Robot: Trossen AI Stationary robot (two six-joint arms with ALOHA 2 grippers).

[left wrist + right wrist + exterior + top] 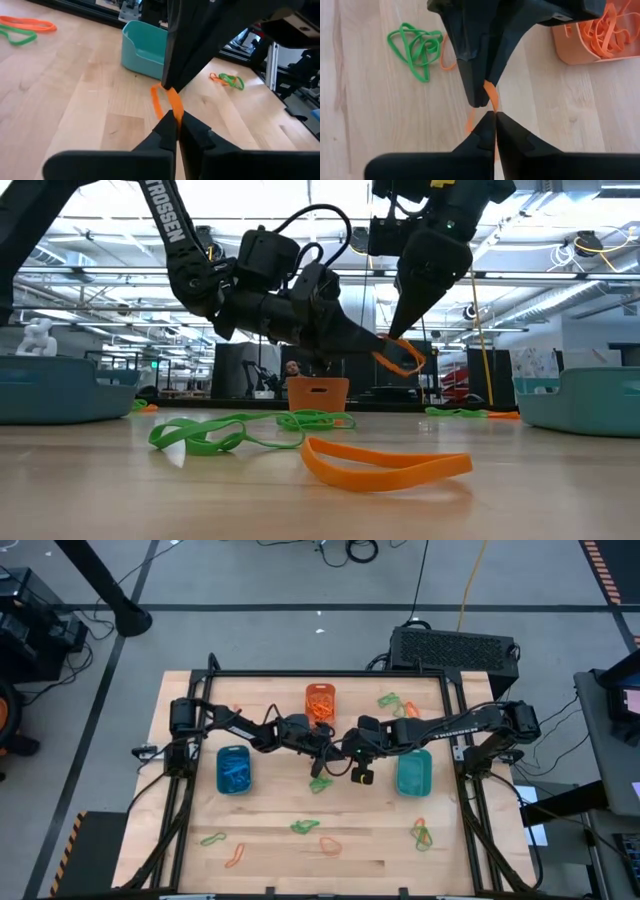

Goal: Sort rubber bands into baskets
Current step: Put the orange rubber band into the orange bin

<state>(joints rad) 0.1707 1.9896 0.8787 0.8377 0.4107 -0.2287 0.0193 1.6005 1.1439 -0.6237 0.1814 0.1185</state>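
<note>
an orange band (pixel 402 356) hangs in the air above the table's middle, pinched at once by both grippers. the left gripper (pixel 173 120) has its fingers closed on one part of the loop, and the right gripper (pixel 491 121) has its fingers closed on another, tips nearly meeting. below lies a green band tangle (pixel 415 47) on the table (pixel 270 810). the orange basket (pixel 320 700), holding orange bands, stands just behind, the blue basket (pixel 233 770) to the left and the teal basket (pixel 413 773) to the right. more bands lie scattered near the front edge.
</note>
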